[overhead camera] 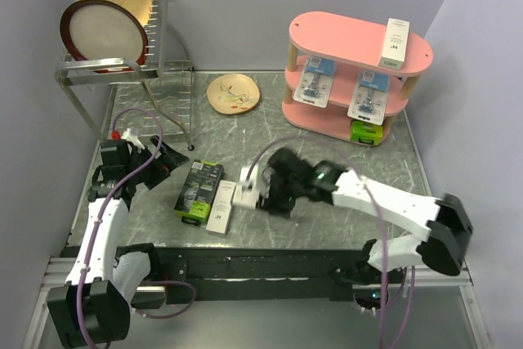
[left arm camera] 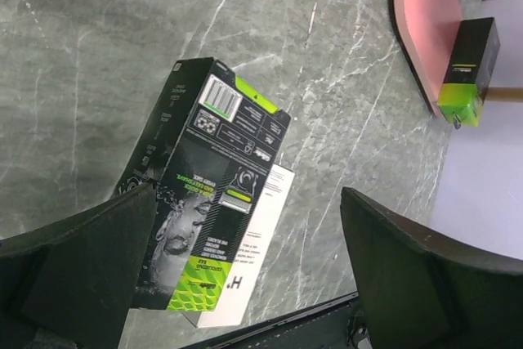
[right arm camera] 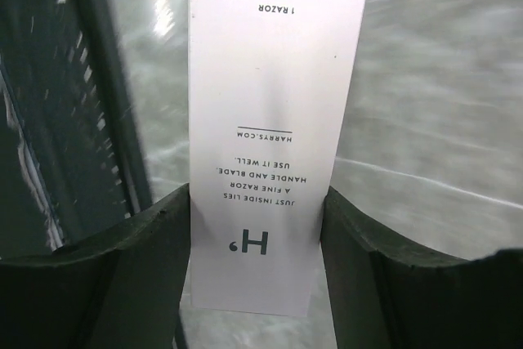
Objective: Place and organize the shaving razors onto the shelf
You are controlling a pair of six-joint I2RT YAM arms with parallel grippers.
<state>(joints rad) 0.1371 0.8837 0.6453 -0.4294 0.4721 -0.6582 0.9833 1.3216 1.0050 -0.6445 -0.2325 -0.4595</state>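
**Right gripper clamps a slim white razor box above the table; four packs are on the shelf**

The right gripper (overhead camera: pixel 263 195) reaches across the front middle of the table (overhead camera: pixel 368 161). It is closed partway on a slim white box (right arm camera: pixel 274 120). In the wrist view both fingers (right arm camera: pixel 147 267) press flush against the long sides of the box, whose printed face is up. From above, this box is near the table's front edge, and it is lifted off the table.

Just to its left lie two more packs. A black-and-lime box (left arm camera: pixel 212 194) lies flat, and a second white box (overhead camera: pixel 221 210) touches its right side.

The left gripper (overhead camera: pixel 167 163) hangs over the left part of the table, near those two packs. Its fingers (left arm camera: pixel 90 267) are spread as wide as they go and hold nothing.

The pink shelf (overhead camera: pixel 327 34) stands at the far right of the table.
- Top tier: a third white box (overhead camera: pixel 396 42) lies flat near the right end.
- Middle tier: a left blister card (overhead camera: pixel 315 83) and a right blister card (overhead camera: pixel 369 96) stand side by side.
- Bottom tier: the other black-and-lime box (overhead camera: pixel 368 131) sits at the front right.

A wire dish rack (overhead camera: pixel 122 71) at the far left holds two plates (overhead camera: pixel 106 30). A small patterned plate (overhead camera: pixel 234 91) lies on the table between the rack and the shelf.
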